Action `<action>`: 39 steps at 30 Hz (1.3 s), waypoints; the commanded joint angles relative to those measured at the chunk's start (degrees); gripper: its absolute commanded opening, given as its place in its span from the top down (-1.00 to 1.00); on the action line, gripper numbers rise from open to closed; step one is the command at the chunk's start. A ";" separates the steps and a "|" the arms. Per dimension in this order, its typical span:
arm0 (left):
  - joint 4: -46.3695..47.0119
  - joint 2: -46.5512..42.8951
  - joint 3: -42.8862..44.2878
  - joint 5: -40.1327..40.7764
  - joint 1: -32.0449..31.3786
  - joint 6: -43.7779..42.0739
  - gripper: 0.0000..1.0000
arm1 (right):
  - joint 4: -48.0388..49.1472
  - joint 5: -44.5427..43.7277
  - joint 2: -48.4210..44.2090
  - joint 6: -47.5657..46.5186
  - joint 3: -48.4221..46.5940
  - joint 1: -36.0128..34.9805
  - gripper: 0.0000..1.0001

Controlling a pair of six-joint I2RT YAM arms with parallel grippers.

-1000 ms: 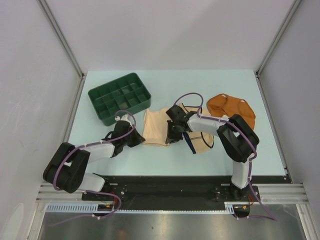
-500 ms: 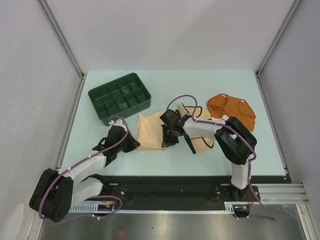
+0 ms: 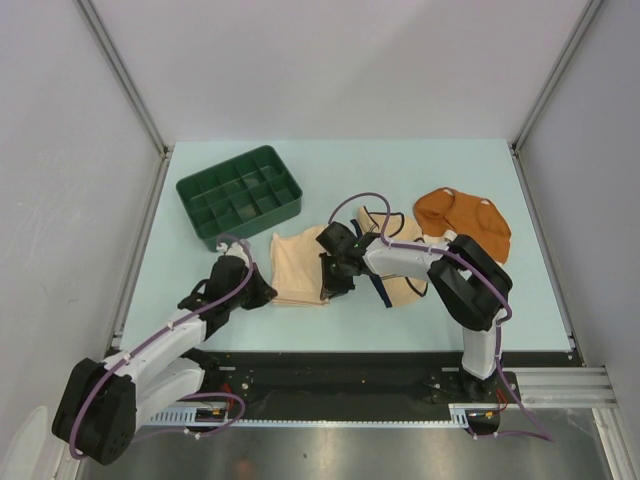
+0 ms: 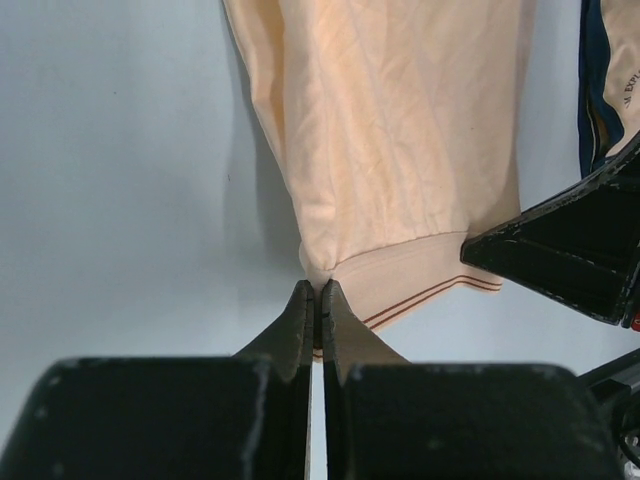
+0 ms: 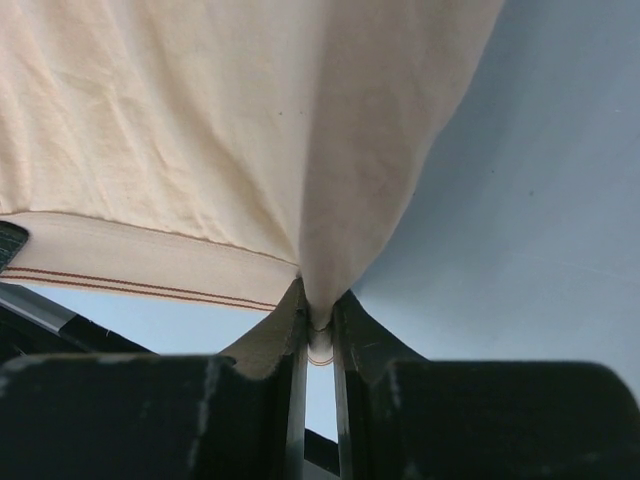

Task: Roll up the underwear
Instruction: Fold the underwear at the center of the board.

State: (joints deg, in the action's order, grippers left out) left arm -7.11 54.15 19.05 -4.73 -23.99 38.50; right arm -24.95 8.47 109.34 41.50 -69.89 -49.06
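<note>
Three pieces of underwear lie on the desk (image 3: 330,165), along with one tray and two arms.

The pale peach garment (image 3: 298,262) is spread flat near the middle of the desk, a little toward the near edge. Both tools grip it. The left tool (image 4: 316,296) has its fingers pressed together on the left corner of the ribbed waistband. The right tool (image 5: 319,318) is pinched tight on a fold of cloth at the garment's opposite side. The waistband, with a thin brown stripe, runs between the two grips.

The cream garment with black trim (image 3: 408,283) lies just to the right of the peach one, partly under the right arm (image 3: 470,285). The rust-orange garment (image 3: 462,218) sits further back toward the right edge, touching the cream one.

One dark green tray (image 3: 240,195), split into a grid of small compartments, stands toward the far-left corner, set at an angle to the desk edges.

The left arm (image 3: 165,340) reaches in from the near-left corner.

The desk surface is a smooth pale blue-green. Plain light grey walls close it in on the left, far and right sides, with metal posts at the two far corners. A black plate and a metal rail run along the near edge under the arm bases.
</note>
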 commanded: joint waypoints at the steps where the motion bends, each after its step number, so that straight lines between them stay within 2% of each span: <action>1: -2.02 -0.98 1.34 1.48 -0.27 -3.51 0.99 | -5.28 -2.40 -1.32 -1.77 0.45 0.01 0.66; 2: -2.20 -0.98 1.78 1.48 -0.27 -3.78 0.99 | -5.37 -2.67 -1.58 -1.86 0.45 -0.07 0.50; 5: -2.64 -1.06 2.48 1.57 -0.80 -4.49 0.99 | -5.81 -3.02 -2.03 -2.21 0.45 0.36 0.28; 11: -3.87 -0.63 5.47 3.15 -2.99 -5.54 0.99 | -6.25 -2.76 -2.81 -2.21 0.45 0.45 0.02; 21: -5.89 2.54 10.83 6.93 -9.31 -5.89 0.99 | -6.87 -3.37 -4.93 -2.73 0.45 0.89 -0.08; 39: 4.12 15.10 17.60 6.14 -19.86 -1.94 0.99 | -6.69 -3.64 -2.20 -3.17 0.45 0.54 -0.10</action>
State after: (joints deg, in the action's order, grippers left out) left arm -8.51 67.31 33.80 1.80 -41.58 34.72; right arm -31.05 6.04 106.94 38.94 -69.34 -48.53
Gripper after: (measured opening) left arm 0.016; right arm 0.546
